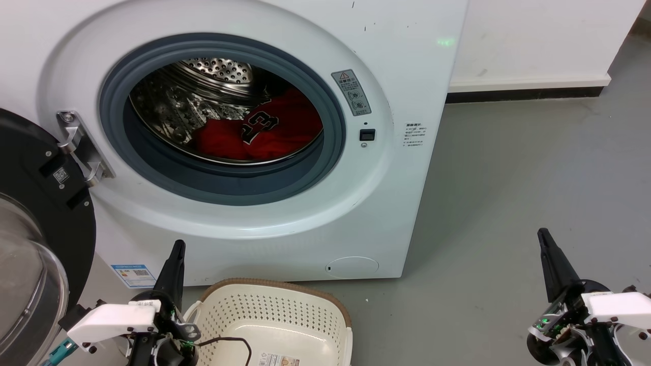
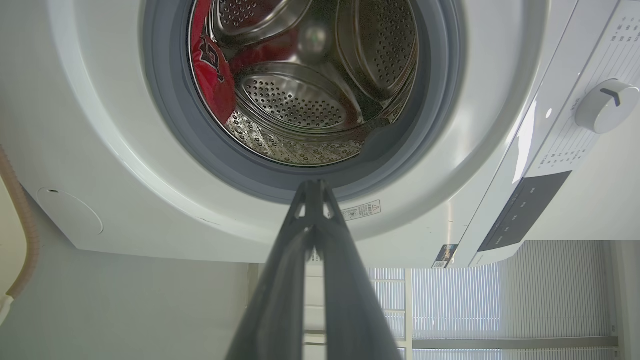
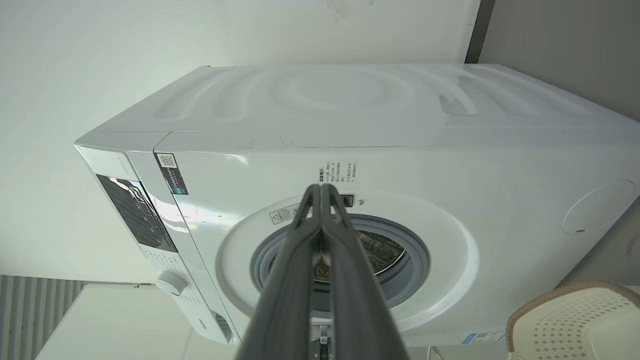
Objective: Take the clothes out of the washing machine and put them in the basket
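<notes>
Your left gripper (image 1: pixel 177 247) and right gripper (image 1: pixel 543 235) are in front of the washing machine (image 1: pixel 407 168) with fingers pressed together on nothing, the basket (image 1: pixel 274 283) sits at its foot, and the clothes (image 1: pixel 285 129), likely soft, floppy and light, lie inside its drum (image 1: pixel 203 94), so pinch a bunched-up fold.

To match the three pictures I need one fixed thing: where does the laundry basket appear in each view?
Head view: the basket is at bottom centre, in front of the washing machine.
Left wrist view: part of its brown rim is at the left edge.
Right wrist view: the basket is in the lower right corner.
Shared landmark: the grey rubber ring around the machine's opening.
</notes>
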Robot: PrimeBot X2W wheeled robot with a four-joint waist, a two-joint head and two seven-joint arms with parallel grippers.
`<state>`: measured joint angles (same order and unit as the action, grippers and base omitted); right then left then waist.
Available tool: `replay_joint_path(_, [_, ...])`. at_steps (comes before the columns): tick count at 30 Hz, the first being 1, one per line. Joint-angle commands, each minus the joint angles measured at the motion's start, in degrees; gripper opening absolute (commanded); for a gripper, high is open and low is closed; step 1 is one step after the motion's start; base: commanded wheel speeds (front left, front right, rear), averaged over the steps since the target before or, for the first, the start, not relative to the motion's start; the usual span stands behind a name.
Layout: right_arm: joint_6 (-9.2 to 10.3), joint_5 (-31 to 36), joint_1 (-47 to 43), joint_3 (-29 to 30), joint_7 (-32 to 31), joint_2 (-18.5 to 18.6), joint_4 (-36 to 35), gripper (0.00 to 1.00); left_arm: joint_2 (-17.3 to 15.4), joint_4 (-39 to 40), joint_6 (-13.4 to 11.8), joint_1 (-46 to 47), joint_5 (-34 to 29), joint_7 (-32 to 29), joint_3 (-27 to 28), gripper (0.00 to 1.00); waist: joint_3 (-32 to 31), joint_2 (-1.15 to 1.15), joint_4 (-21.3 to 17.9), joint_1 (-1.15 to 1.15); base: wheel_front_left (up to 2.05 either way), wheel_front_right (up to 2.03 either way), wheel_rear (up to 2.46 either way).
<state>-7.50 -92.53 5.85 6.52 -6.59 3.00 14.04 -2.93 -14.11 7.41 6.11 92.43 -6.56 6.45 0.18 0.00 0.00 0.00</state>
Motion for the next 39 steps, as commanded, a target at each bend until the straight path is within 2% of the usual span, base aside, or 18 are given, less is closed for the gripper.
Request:
replay_joint_path(1, [0.02, 0.25, 0.78, -0.02, -0.03, -0.2, 0.07, 0.0, 0.11, 0.03, 0.24, 0.31, -0.02, -0.12, 0.17, 0.0, 0.0, 0.0, 0.0, 0.0, 0.0, 0.0, 0.0])
replay_joint_path(31, [-0.01, 0.0, -0.1, -0.02, 0.05, 0.0, 0.11, 0.0, 0.0, -0.16, -0.01, -0.07, -0.04, 0.08, -0.05, 0.0, 0.0, 0.0, 0.0, 0.0, 0.0, 0.0, 0.0])
replay_joint_path(32, [0.0, 0.01, -0.33, -0.06, 0.08, -0.01, 0.5, 1.0, 0.01, -0.63, -0.01, -0.28, -0.05, 0.11, -0.14, 1.0, 0.0, 0.0, 0.0, 0.0, 0.0, 0.0, 0.0])
replay_joint_path(39, [0.0, 0.53, -1.88, -0.82, 1.43, -0.07, 0.94, 1.0, 0.12, -1.4, -0.02, -1.97, -1.22, 1.58, -0.51, 1.0, 0.03, 0.0, -0.01, 0.0, 0.0, 0.0, 0.0])
